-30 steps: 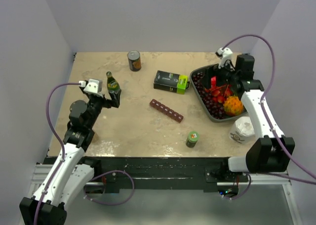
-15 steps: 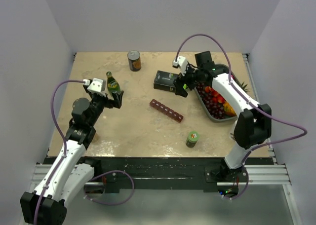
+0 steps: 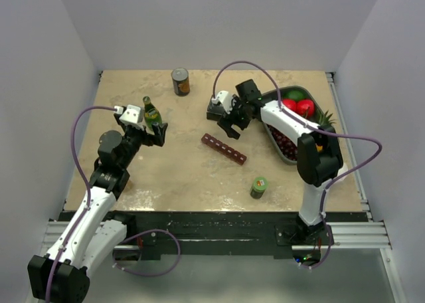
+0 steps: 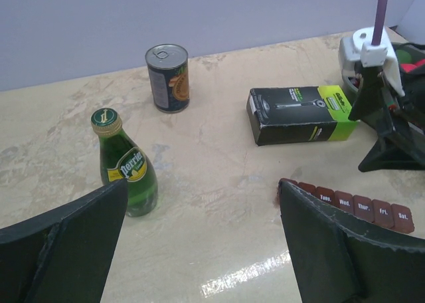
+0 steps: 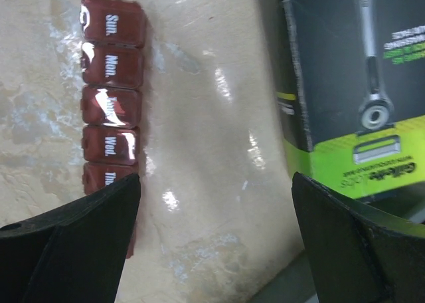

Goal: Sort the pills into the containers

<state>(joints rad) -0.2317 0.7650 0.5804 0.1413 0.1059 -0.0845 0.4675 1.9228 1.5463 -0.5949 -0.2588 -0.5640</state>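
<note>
The maroon pill strip (image 3: 224,149) lies flat near the middle of the worktop (image 3: 172,177), slanting from far-left to near-right. Its day-marked lids look shut, and no loose pills can be seen. The right gripper (image 3: 231,122) hovers with its jaws spread wide and empty over the bare gap between the strip's far end and the black-and-lime box (image 4: 302,113). It probably sits there to come down on the strip. The box is just beside that end and could crowd one finger. The left gripper (image 3: 155,134), also spread and holding nothing, waits toward the left edge, likely to steady the strip. A green bottle (image 3: 152,112) stands upright just beside it, easy to knock. A can (image 3: 180,81) sits near the far edge, a fruit tray (image 3: 284,155) along the right edge, and a small green jar (image 3: 258,187), possibly the pills' source, toward the near edge.
</note>
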